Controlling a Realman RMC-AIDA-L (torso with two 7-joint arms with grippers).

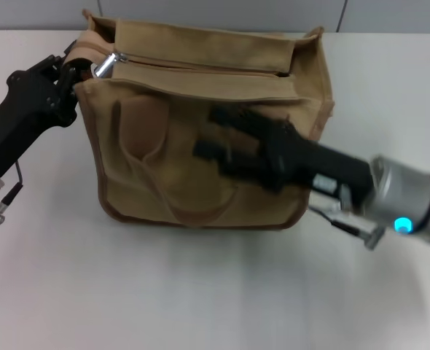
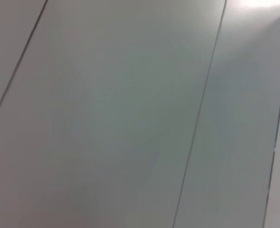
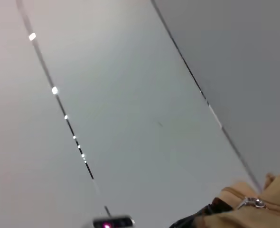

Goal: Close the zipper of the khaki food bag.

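At the upper left of the head view, the left gripper is sitting against the top left corner of the khaki food bag, its dark fingers pinching the bag's brown edge just beside the shiny pull tab. Running rightward from that tab across the top panel, the zipper is looking mostly drawn together on the left and gaping slightly toward the upper right corner. Farther right, the right gripper is crossing in front of the bag's front face, blurred, and its fingers are spread wide. The bag is standing upright on the white table, in the centre of the frame. The right wrist view is catching only a tan corner of the bag with a small metal fitting.

Judging by this, the step in hand is bracing the bag and bringing the right gripper to the pull tab. Next, that gripper needs to rise to the top panel, pinch the tab cleanly, and draw it along the zip line while the corner is being held firm.
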